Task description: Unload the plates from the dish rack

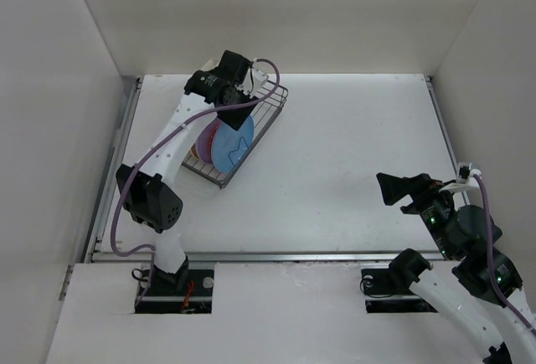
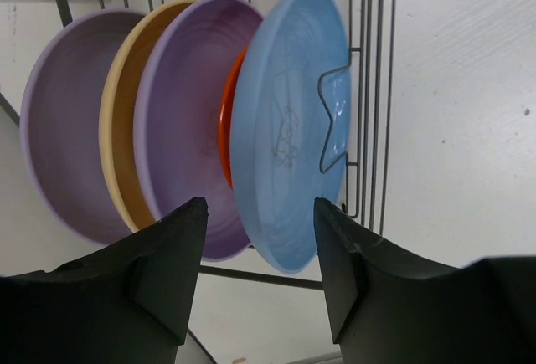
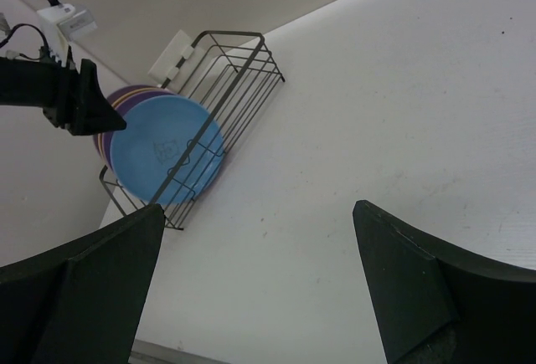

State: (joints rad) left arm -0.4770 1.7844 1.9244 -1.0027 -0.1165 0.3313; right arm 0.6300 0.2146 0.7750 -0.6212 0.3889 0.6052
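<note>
The dark wire dish rack [image 1: 270,113] stands at the table's far left. Plates stand on edge in it: a blue plate [image 2: 289,130] in front, then an orange sliver [image 2: 226,125], a lavender plate [image 2: 180,121], a cream-yellow plate [image 2: 120,113] and another lavender plate [image 2: 63,130]. No lime-green plate shows. My left gripper [image 2: 260,238] is open and empty just above the rack, its jaws either side of the blue plate's rim without touching it. My right gripper [image 3: 260,238] is open and empty over the bare table at the right, far from the rack [image 3: 243,67].
A small white caddy [image 3: 172,54] hangs on the rack's far corner. White walls enclose the white table [image 1: 352,146] on the left, back and right. The left arm's purple cable [image 1: 146,159] loops over the rack's far end.
</note>
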